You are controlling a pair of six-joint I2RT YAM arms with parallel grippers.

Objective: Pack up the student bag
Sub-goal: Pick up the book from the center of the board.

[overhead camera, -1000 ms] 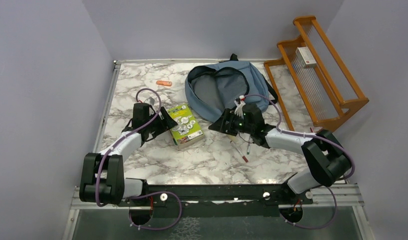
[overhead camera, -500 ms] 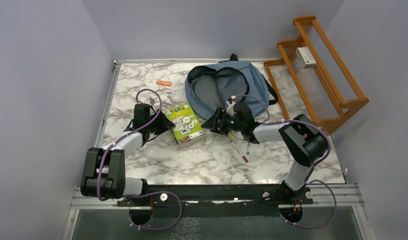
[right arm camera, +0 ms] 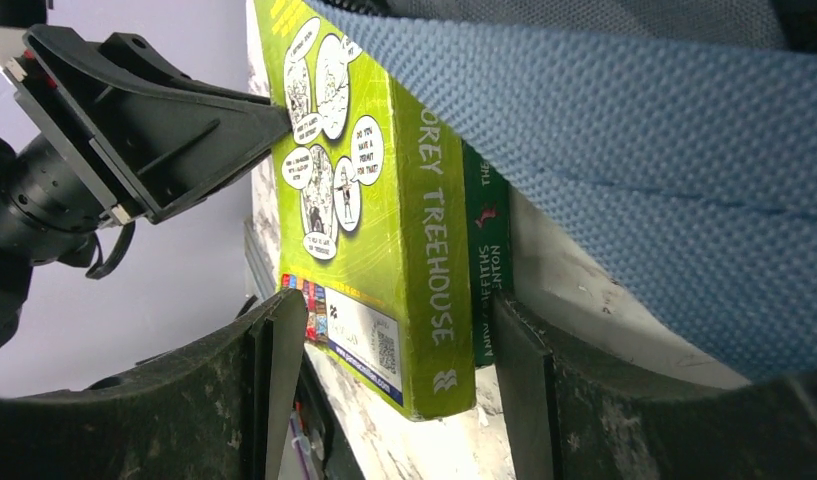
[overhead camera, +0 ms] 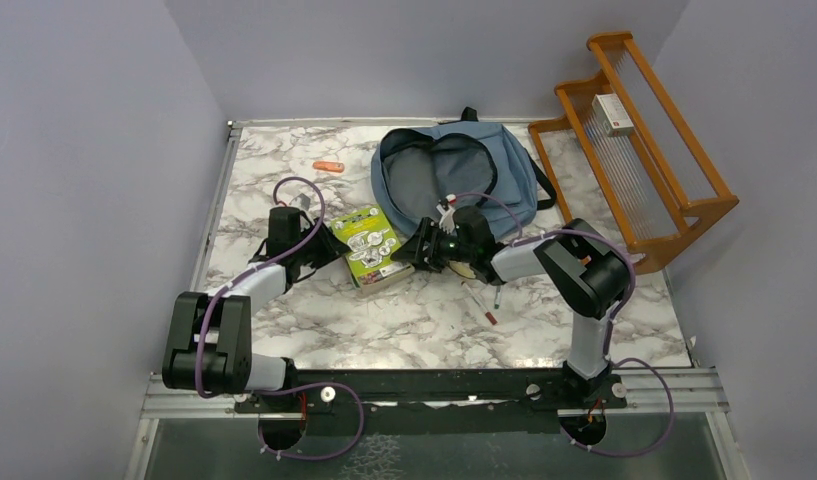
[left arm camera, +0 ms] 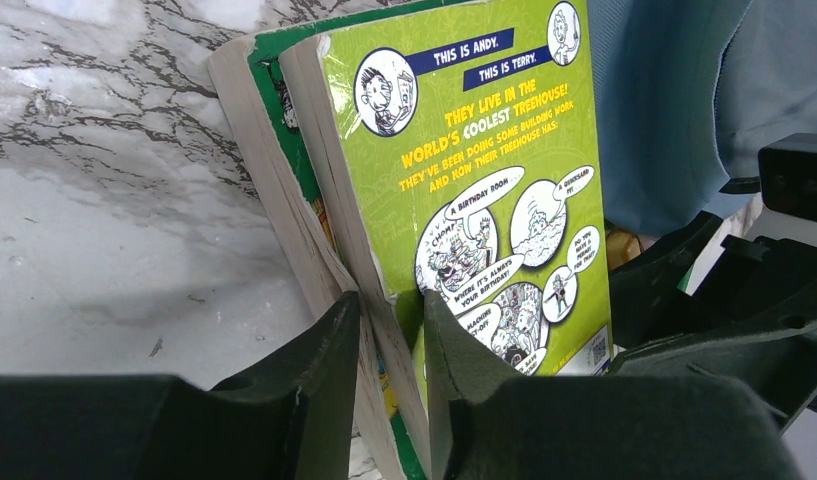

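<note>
The student bag [overhead camera: 454,178] lies open at the back of the bench [overhead camera: 274,165], its grey lining showing; we cannot make out anything inside it. Its near rim is just beside the right fingers [right arm camera: 269,370], and in the right wrist view the blue fabric drapes across just above them. The left fingers [left arm camera: 319,385] are further left of the bag, with the books between.

We count two books stacked flat on the bench: a lime-green book [overhead camera: 369,245] on top and a darker green book [right arm camera: 489,250] under it. The left fingers are pinched onto the page edge of the lime-green book, one on each side. The right fingers stand wide apart around the spine end of both books, gripping nothing.

We see at least two pens [overhead camera: 480,302] on the bench near the right arm, and one small orange object [overhead camera: 328,166] well apart at the back left. One wooden rack [overhead camera: 674,190] stands to the right, holding one small box [overhead camera: 612,113].
</note>
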